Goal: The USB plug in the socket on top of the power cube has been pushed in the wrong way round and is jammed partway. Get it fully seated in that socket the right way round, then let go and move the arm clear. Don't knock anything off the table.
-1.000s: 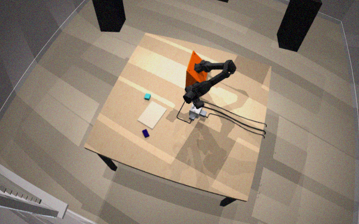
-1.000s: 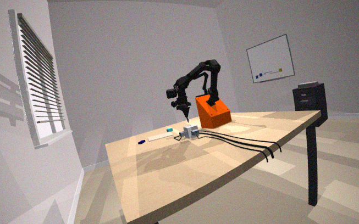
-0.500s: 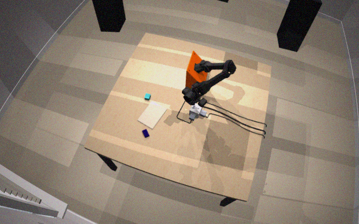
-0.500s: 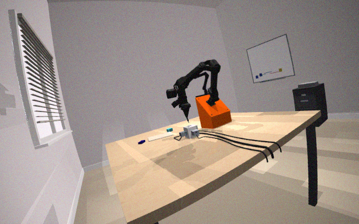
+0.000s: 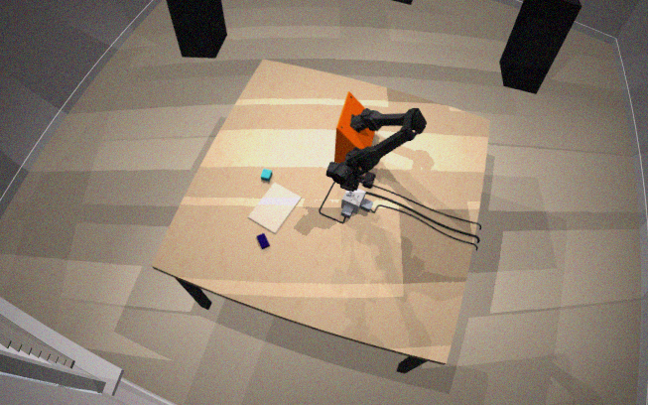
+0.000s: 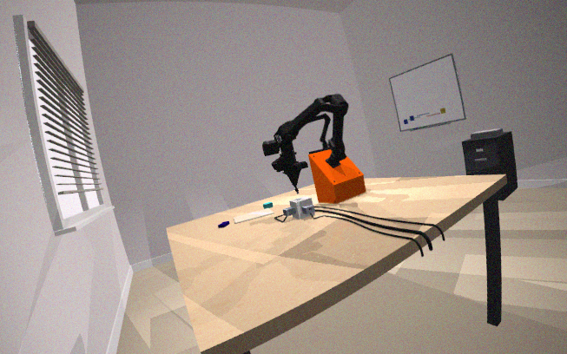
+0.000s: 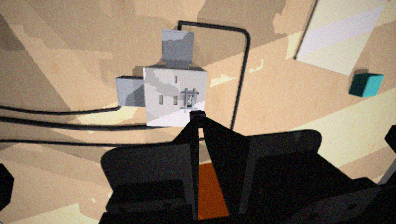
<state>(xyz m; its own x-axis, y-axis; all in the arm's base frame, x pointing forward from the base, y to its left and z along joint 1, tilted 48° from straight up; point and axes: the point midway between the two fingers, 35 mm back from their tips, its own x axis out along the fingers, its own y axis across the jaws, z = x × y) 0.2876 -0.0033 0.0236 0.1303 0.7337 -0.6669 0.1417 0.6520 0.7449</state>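
- No readable text, label, brand, number or sign shows in any view.
- The white rectangular whiteboard with a thin dark frame (image 6: 428, 89) carries small coloured marks and patches, none of them legible as letters or figures.

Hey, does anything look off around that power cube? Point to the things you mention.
Nothing looks spilled or damaged around the power cube (image 5: 353, 198) (image 6: 299, 207) (image 7: 167, 114). The small dark piece at the gripper's (image 6: 296, 192) (image 7: 198, 116) fingertips appears raised above it, presumably the USB plug; its orientation is unclear.

Pale wood table (image 5: 316, 261) (image 6: 320, 272) as landmark, grey walls around it, slatted window blind (image 6: 62, 118) left of it, dark filing cabinet (image 6: 490, 154) behind it.
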